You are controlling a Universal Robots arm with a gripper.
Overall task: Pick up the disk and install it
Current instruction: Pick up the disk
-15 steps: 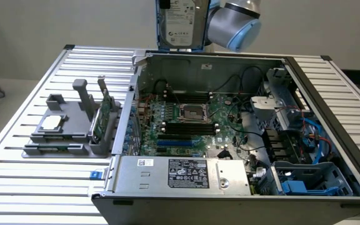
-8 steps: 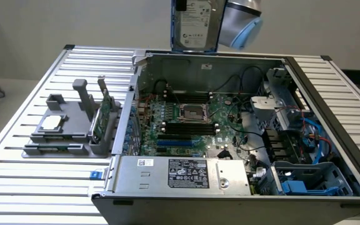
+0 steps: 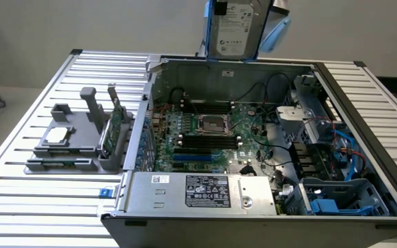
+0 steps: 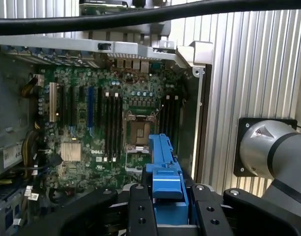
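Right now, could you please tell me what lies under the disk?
The disk, held by the gripper, hangs over the open computer case: the motherboard with its processor socket shows below. The blue rail hides the board's strip beneath it.

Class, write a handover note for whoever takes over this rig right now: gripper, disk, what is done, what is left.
Gripper: shut on the disk, a flat silver-grey metal hard drive with a white label and blue rails.
Disk: hangs upright, high over the open grey metal computer case.
Done: pickup.
Left: the disk is not yet installed in the case.
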